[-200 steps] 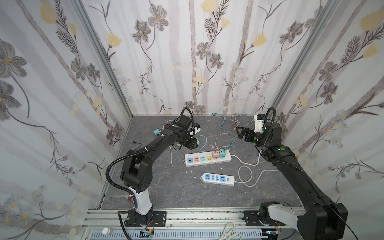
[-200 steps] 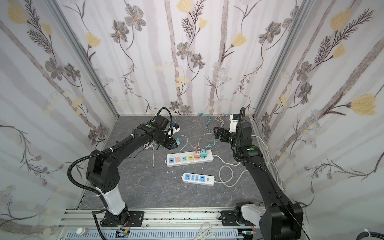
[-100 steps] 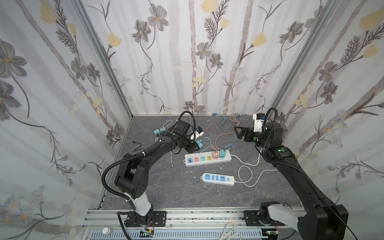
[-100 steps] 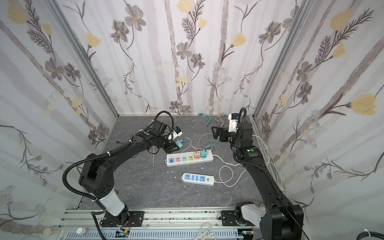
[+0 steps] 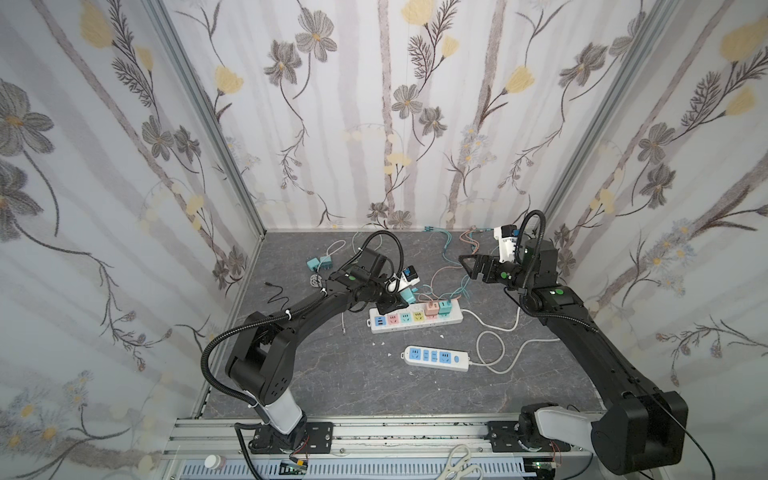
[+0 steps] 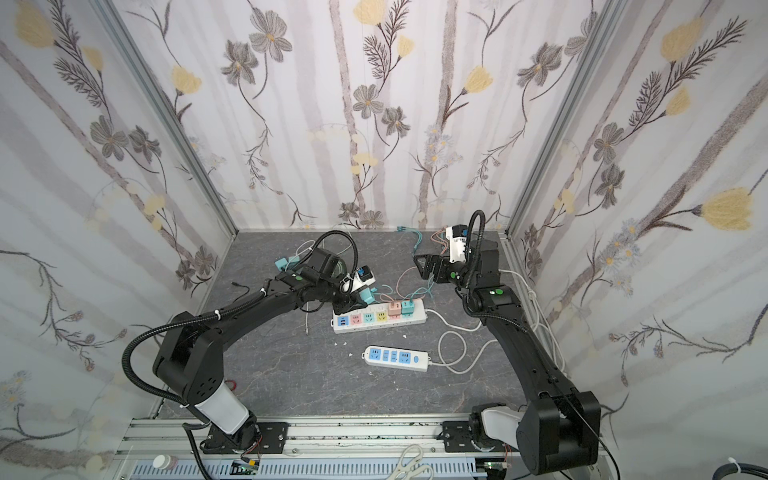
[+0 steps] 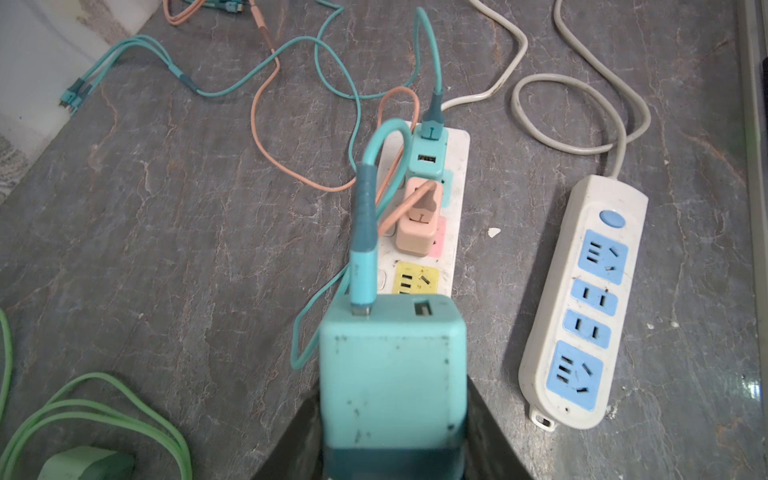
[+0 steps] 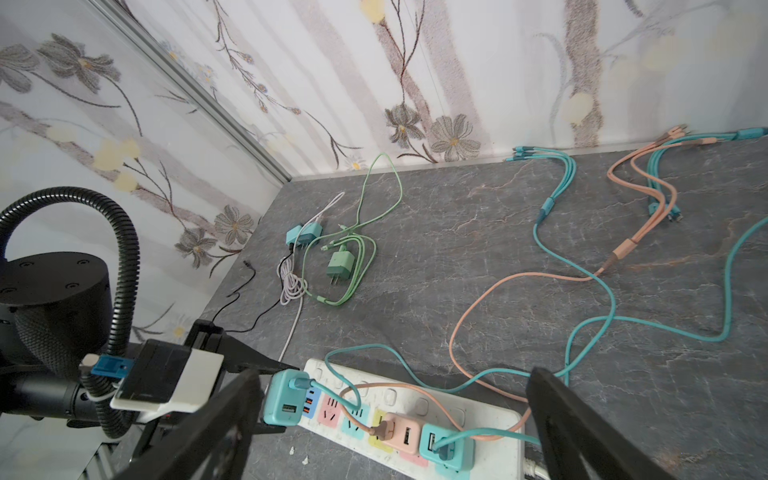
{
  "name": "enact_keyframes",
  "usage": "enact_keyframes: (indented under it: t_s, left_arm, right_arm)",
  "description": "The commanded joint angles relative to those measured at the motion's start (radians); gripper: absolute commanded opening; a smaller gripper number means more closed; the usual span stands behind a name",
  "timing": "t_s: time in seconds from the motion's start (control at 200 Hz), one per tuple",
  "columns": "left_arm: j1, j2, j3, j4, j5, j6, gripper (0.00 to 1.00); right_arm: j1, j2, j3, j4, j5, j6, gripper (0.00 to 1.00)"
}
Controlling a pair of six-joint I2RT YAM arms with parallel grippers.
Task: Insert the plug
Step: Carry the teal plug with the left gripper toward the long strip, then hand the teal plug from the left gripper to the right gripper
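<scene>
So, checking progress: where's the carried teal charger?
In both top views, the left gripper holds the teal charger over the colourful strip, near its left end.

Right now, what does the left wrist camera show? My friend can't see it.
Black jaws grip a square teal charger plug over a long white power strip, near its empty yellow socket. A pink charger and another teal charger sit plugged in farther along; a second white strip with blue sockets lies alongside.

Teal plug (image 7: 390,374), white power strip (image 5: 454,318), grey veined table (image 5: 353,374).
</scene>
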Motion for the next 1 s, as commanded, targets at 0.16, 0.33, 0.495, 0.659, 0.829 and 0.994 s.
enact_keyframes:
  t_s: [0.16, 0.33, 0.495, 0.659, 0.829, 0.994]
  left_arm:
    - [-0.018, -0.035, -0.056, 0.166, -0.016, 0.099, 0.00]
    - [-0.025, -0.068, -0.120, 0.314, -0.102, 0.107, 0.00]
    - [-0.025, -0.079, -0.133, 0.324, -0.129, 0.130, 0.00]
    - [-0.024, -0.083, -0.151, 0.360, -0.129, 0.128, 0.00]
    - [-0.026, -0.086, -0.154, 0.389, -0.148, 0.120, 0.00]
    - [-0.026, -0.099, -0.169, 0.396, -0.132, 0.137, 0.00]
  right_arm:
    - [0.062, 0.127, 0.075, -0.113, -0.248, -0.045, 0.96]
    - [0.106, 0.200, 0.132, -0.215, -0.298, -0.014, 0.82]
    - [0.132, 0.222, 0.089, -0.142, -0.360, 0.101, 0.60]
    - [0.177, 0.244, 0.097, -0.128, -0.366, 0.122, 0.55]
    - [0.207, 0.312, 0.133, -0.104, -0.370, 0.150, 0.53]
    - [0.224, 0.373, 0.186, -0.114, -0.374, 0.144, 0.51]
